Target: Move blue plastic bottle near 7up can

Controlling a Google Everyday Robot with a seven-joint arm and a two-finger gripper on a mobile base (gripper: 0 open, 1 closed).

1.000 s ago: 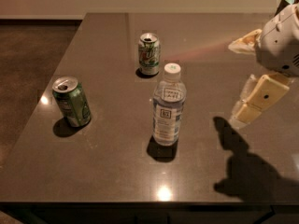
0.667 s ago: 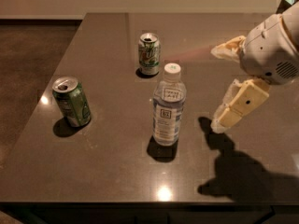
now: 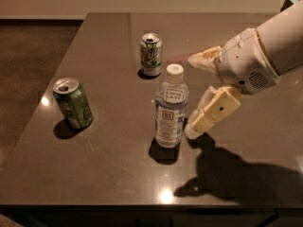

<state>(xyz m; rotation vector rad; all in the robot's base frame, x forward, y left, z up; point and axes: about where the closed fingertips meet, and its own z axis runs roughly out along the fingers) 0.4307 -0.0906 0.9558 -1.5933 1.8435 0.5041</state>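
The blue plastic bottle [image 3: 170, 109] stands upright near the middle of the dark table [image 3: 118, 174], clear with a white cap and a pale label. The 7up can [image 3: 151, 54], silver-white with light green markings, stands upright behind it, a little to the left. My gripper [image 3: 193, 96] is open just right of the bottle, at its height. One cream finger [image 3: 204, 60] is just right of the bottle's cap, the other finger [image 3: 210, 112] lies close beside the bottle's lower body. The bottle is not between the fingers.
A darker green can [image 3: 72, 102] stands, slightly tilted, at the left side of the table. The table's front edge [image 3: 142, 206] runs along the bottom, its left edge borders brown floor [image 3: 28, 70]. My arm's shadow falls on the table's right front.
My gripper has moved left across the table, from well right of the bottle to right beside it. The bottle and both cans have not moved.
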